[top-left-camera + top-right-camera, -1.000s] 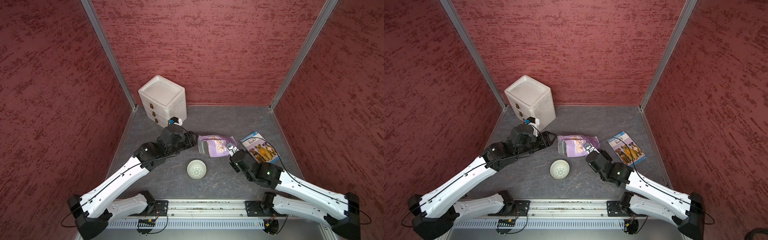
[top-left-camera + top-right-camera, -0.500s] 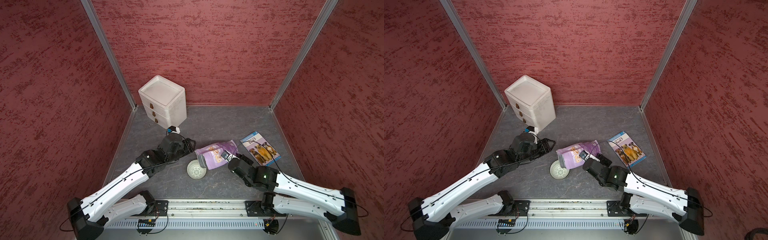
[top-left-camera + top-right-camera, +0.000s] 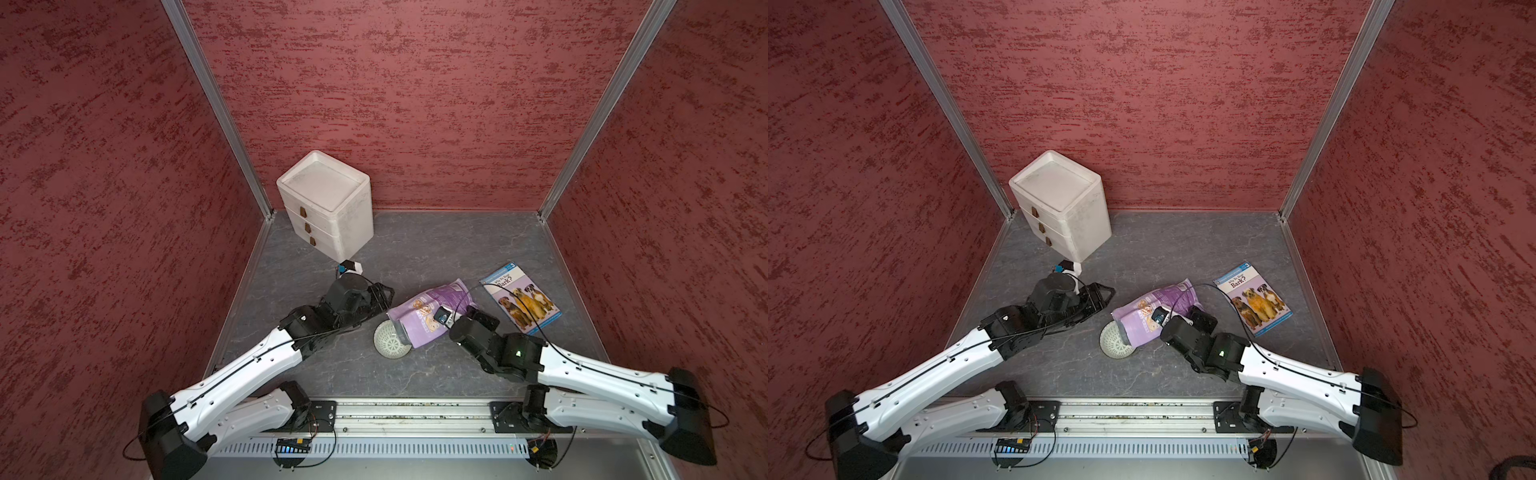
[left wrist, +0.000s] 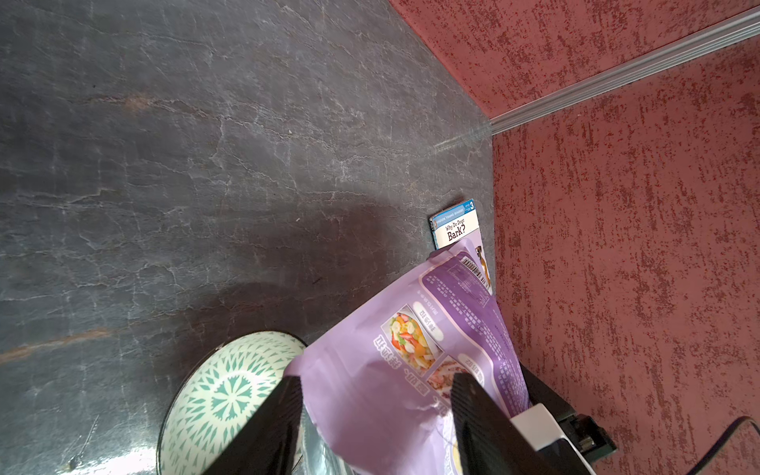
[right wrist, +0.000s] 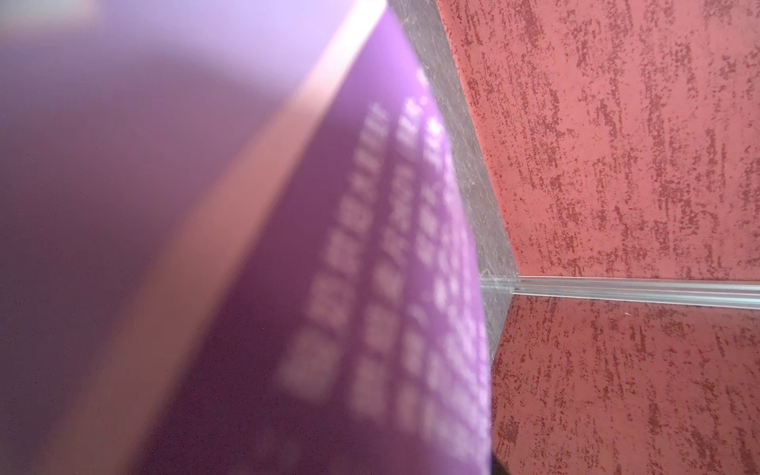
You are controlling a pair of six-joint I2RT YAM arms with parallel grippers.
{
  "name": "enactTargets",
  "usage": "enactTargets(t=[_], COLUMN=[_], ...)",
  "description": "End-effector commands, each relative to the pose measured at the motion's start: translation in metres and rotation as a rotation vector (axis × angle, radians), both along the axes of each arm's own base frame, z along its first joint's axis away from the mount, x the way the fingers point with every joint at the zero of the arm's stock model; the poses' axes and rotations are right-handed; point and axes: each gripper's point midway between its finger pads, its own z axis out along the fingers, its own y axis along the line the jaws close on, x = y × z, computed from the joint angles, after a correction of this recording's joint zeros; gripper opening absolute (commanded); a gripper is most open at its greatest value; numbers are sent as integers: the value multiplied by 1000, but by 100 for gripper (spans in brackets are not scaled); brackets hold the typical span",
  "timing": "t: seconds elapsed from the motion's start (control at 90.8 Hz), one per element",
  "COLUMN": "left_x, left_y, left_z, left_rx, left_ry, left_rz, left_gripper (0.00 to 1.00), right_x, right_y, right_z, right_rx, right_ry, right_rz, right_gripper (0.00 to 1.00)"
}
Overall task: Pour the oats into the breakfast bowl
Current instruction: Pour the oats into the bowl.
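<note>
Fingers [image 4: 283, 411] of left gripper [image 3: 383, 293]: spread, nothing between them. Breakfast bowl [image 3: 386, 348] just beyond the tips, on the table. Right gripper [image 3: 439, 326]: fingers hidden, pinching the oats pouch [image 3: 428, 301]. Pouch tilted, open mouth over the bowl's rim. Dog book [image 3: 519, 297] flat beside right fingers.
</note>
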Motion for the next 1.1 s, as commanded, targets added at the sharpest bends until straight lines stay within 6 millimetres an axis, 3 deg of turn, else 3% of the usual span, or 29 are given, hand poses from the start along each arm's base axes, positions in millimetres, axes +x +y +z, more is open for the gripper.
enactTargets(t=[0.0, 0.408, 1.091], left_x=[2, -2, -9], left_y=[-5, -10, -17], left_z=[-3, -28, -52], left_rx=[-23, -32, -21], left_ry=[-7, 13, 57], left_rz=[1, 1, -8], left_gripper=[62, 61, 59], right_x=[18, 25, 29], right_y=[12, 16, 22], right_z=[42, 40, 53], right_rx=[136, 68, -24], right_ry=[-169, -226, -351], right_rz=[-63, -70, -51], right_gripper=[0, 0, 0])
